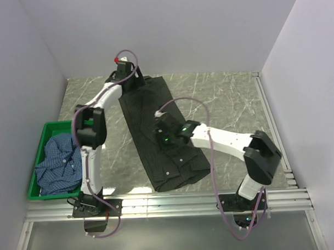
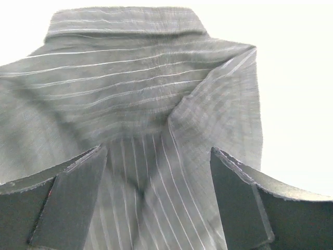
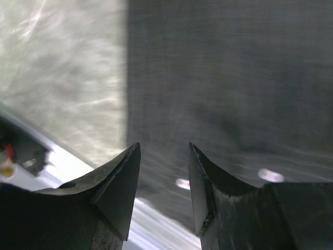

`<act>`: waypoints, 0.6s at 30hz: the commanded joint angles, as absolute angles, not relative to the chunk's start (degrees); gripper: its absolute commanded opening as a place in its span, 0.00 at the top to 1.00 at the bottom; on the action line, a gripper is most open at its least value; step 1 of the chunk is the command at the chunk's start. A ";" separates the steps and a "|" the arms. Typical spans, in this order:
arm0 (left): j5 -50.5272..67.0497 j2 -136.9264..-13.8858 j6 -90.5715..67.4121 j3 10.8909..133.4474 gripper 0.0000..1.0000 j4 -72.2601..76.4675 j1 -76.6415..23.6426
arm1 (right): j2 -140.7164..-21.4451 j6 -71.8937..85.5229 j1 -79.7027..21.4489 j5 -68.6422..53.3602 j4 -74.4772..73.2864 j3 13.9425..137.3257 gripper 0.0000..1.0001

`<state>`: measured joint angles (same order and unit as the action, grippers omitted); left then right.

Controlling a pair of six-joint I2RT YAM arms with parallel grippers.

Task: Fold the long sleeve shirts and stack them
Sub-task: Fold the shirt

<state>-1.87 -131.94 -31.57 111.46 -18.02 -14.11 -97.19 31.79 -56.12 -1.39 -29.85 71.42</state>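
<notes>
1. Because it is thin, limp cloth, the black shirt [image 1: 156,133] will sag and slip rather than hold a crease; it lies in a long strip from far left to near centre.
2. Left gripper [image 2: 156,156], at its far end, stands spread wide, a ridge of cloth between the jaws, unpinched.
3. Right gripper [image 3: 164,151] hovers half-spread over the near part, holding nothing.
4. Best hold, I judge: end corners, through all layers.
5. Blue shirt [image 1: 56,162] lies crumpled in the crate [image 1: 46,128], near left.

Overhead wide — wrist views close on black shirt [image 1: 142,112].
</notes>
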 commanded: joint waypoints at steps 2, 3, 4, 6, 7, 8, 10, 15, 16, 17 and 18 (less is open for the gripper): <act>-9.48 -110.86 -40.15 101.63 0.12 -21.87 -13.80 | -91.59 28.92 -49.14 4.83 -33.57 65.40 0.50; -10.01 -108.39 -43.47 98.90 0.12 -22.75 -13.89 | -91.23 28.13 -47.13 5.62 -34.01 64.43 0.49; -9.85 -103.84 -44.98 93.13 0.11 -23.29 -14.15 | -91.14 27.78 -46.59 6.32 -34.27 64.16 0.47; -8.36 -99.51 -47.80 86.69 0.11 -22.33 -15.28 | -91.49 26.81 -45.36 7.20 -35.06 63.64 0.45; -6.96 -95.92 -48.33 80.74 0.11 -21.28 -15.90 | -91.67 26.72 -45.18 7.64 -34.98 63.46 0.44; -7.03 -94.58 -48.77 78.33 0.11 -20.57 -16.69 | -91.76 26.54 -45.00 7.91 -34.81 63.20 0.44; -7.38 -92.55 -48.78 73.14 0.12 -20.22 -19.50 | -92.02 26.37 -44.56 8.09 -34.28 62.06 0.43; -7.48 -96.05 -47.55 68.91 0.15 -20.13 -25.05 | -93.25 27.24 -43.95 6.68 -31.56 58.71 0.43; -6.69 -96.85 -47.64 68.56 0.15 -19.60 -25.22 | -93.60 27.42 -43.95 5.55 -31.03 58.36 0.43; -6.42 -97.81 -47.72 68.38 0.15 -18.99 -25.49 | -94.04 27.94 -43.95 5.19 -30.68 57.84 0.43; -6.33 -99.65 -47.72 68.38 0.16 -18.03 -25.58 | -93.96 28.38 -44.12 4.92 -30.41 57.48 0.43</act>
